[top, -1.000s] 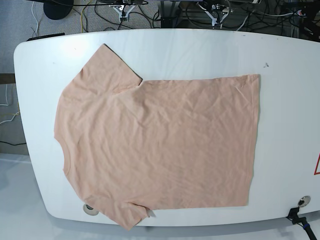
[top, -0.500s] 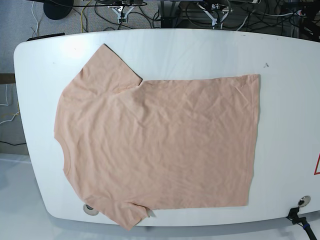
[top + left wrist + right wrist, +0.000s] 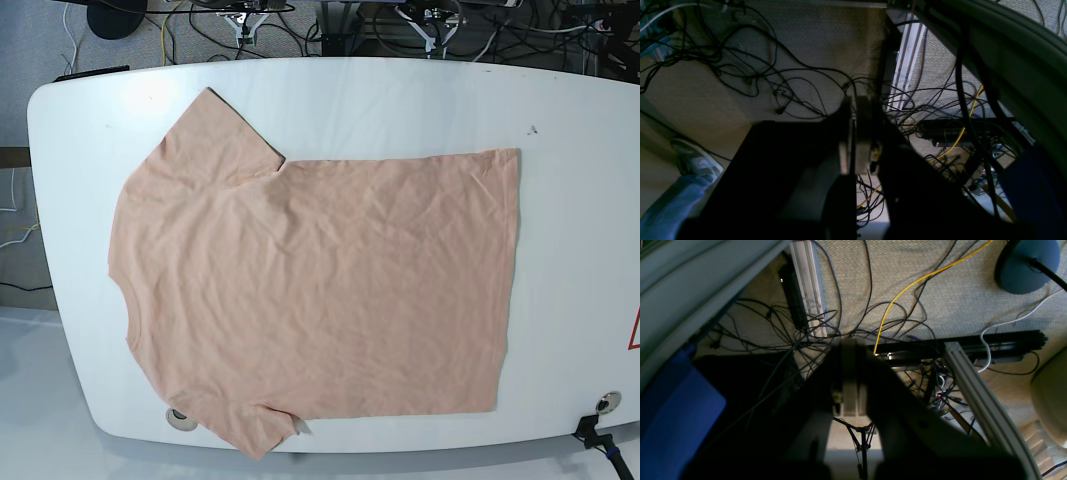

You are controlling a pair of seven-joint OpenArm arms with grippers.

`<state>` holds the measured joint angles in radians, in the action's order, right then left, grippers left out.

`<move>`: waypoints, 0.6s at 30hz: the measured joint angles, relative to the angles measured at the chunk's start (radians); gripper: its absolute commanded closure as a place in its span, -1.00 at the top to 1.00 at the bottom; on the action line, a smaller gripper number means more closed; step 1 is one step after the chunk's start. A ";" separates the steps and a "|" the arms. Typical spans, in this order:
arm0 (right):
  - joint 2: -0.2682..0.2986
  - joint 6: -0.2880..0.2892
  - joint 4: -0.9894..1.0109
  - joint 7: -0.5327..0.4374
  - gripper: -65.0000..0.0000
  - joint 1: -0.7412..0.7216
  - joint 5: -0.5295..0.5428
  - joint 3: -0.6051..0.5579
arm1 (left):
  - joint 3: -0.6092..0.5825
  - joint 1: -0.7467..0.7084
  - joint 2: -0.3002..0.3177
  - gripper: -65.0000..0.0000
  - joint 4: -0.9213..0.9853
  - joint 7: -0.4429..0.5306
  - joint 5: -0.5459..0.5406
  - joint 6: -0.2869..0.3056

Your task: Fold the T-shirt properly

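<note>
White and rounded at its corners, the table (image 3: pixel 400 100) fills most of the base view, with grey carpet and a tangle of cables (image 3: pixel 270 20) beyond its far edge. Spread flat over the middle of the table lies the T-shirt (image 3: pixel 320 290), pale peach and plain on the side that shows, lightly creased, unfolded. Its neckline faces the table's left edge and its straight hem runs parallel to the right edge, well short of it. One sleeve (image 3: pixel 215 135) points toward the far left corner; the other sleeve (image 3: pixel 255 430) reaches the near edge, its tip hanging just over it beside a round port (image 3: pixel 178 416) set in the tabletop. A second round port (image 3: pixel 607 403) sits near the near right corner, and a small dark speck (image 3: pixel 532 129) marks the bare surface toward the far right. Neither arm appears over the table in the base view. Both wrist cameras look down at the carpet and its cables, away from the shirt. The left gripper (image 3: pixel 855 133) shows its two jaws pressed together with nothing between them, a yellow cable (image 3: pixel 960 133) on the floor behind. The right gripper (image 3: pixel 850 376) likewise has its jaws pressed together and empty, above an aluminium rail (image 3: pixel 977 400) and a yellow cable (image 3: pixel 907 290).
</note>
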<state>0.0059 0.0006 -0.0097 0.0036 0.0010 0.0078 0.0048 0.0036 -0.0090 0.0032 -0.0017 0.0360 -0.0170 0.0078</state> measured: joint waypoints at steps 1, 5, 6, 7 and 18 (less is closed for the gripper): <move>0.000 0.000 0.001 0.000 -1.00 0.000 0.000 0.000 | 0.001 -0.002 0.000 -1.00 0.000 0.003 0.000 0.000; 0.000 0.010 -0.005 -0.011 -1.00 0.000 0.000 0.000 | 0.001 -0.007 -0.003 -1.00 -0.001 0.033 -0.010 0.000; 0.000 0.010 -0.008 -0.011 -1.00 -0.001 0.000 0.001 | 0.001 -0.007 -0.003 -1.00 -0.001 0.032 -0.010 0.002; 0.000 0.010 -0.008 -0.011 -1.00 -0.001 -0.001 0.001 | 0.001 -0.007 -0.003 -1.00 -0.001 0.033 -0.010 0.001; 0.003 0.006 -0.004 -0.010 -1.00 0.000 0.000 0.001 | 0.002 -0.007 -0.003 -1.00 -0.004 0.034 -0.010 0.001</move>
<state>0.0086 0.0071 -0.0139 -0.0063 0.0006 0.0074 0.0059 0.0055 -0.0162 0.0002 -0.0055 0.0696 -0.0265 0.0086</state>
